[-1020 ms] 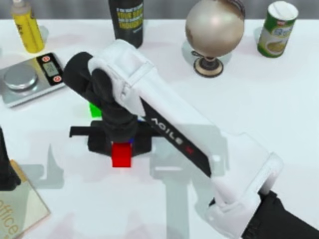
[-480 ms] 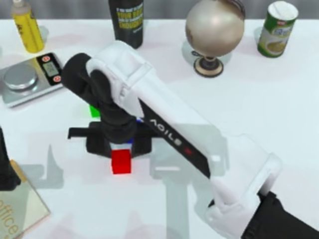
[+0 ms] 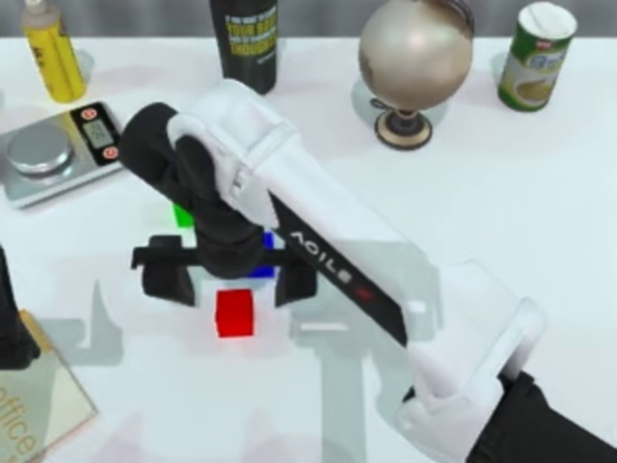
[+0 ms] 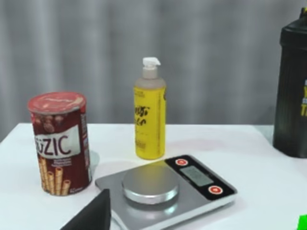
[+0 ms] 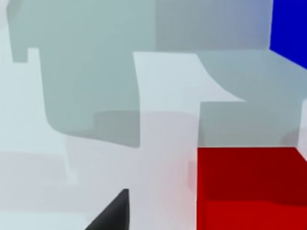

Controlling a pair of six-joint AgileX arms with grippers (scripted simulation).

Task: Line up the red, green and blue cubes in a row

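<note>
Right gripper fingers now spread apart, red cube released

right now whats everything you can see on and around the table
red cube: 1, red, table centre, between the open jaws
blue cube: 1, blue, partly hidden under right arm
green cube: 1, green, mostly hidden under right arm
scale: 1, silver, left
yellow bottle: 1, back left
black bottle: 1, back
globe: 1, beige, back right
green can: 1, back right
snack can: 1, red-brown, left wrist view
right gripper: over red cube
left arm: left edge
</note>
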